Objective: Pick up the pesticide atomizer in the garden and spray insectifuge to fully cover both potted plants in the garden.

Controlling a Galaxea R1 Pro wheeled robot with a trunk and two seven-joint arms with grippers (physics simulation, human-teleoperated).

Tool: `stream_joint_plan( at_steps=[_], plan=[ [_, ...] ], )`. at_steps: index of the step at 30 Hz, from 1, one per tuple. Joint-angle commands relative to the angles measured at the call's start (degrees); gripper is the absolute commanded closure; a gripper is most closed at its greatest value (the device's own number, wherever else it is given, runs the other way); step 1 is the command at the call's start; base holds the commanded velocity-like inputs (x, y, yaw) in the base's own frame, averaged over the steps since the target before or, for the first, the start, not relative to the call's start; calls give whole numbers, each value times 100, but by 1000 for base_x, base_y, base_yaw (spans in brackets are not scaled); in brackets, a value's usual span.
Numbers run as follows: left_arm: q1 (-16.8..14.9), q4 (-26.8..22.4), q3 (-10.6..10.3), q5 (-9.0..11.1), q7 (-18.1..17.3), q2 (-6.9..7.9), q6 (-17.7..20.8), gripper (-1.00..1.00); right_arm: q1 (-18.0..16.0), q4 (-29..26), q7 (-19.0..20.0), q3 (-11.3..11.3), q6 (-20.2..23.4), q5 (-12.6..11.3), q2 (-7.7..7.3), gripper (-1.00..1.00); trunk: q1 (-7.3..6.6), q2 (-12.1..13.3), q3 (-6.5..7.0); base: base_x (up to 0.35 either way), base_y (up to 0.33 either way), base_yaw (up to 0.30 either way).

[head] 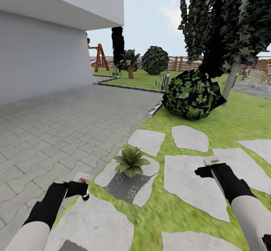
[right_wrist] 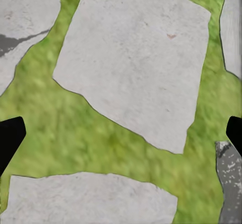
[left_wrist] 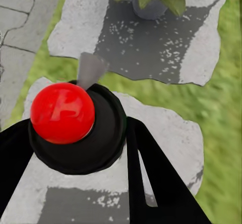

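1. Green rosette potted plant (head: 130, 162) standing on a stone slab (head: 150, 181), just ahead of the left gripper (head: 83, 190).
2. Left gripper clamped on the pesticide atomizer (left_wrist: 68, 118); right gripper (head: 205, 171) spread, empty.
3. Spraying step; next, likely aiming the nozzle at the leaves.

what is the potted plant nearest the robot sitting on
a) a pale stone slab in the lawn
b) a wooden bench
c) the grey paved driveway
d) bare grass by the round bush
a: the potted plant stands on a pale stone slab set in the grass, its shadow falling across that stone.
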Motion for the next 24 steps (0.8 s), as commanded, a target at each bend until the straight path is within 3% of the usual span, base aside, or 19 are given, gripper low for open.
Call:
stream_joint_plan(
  at_steps=[1, 24],
  plan=[
    [-2, -8, 17, -50, -53, -3, 11, 100, -5, -8, 49, -18, 23, 62, 4, -100, 0, -3, -2, 247, 257, -276],
    [-2, -7, 17, -50, -53, -10, 11, 100, -5, -8, 49, -18, 23, 62, 4, -100, 0, -3, 92, 245, 258, -245]
  ],
)
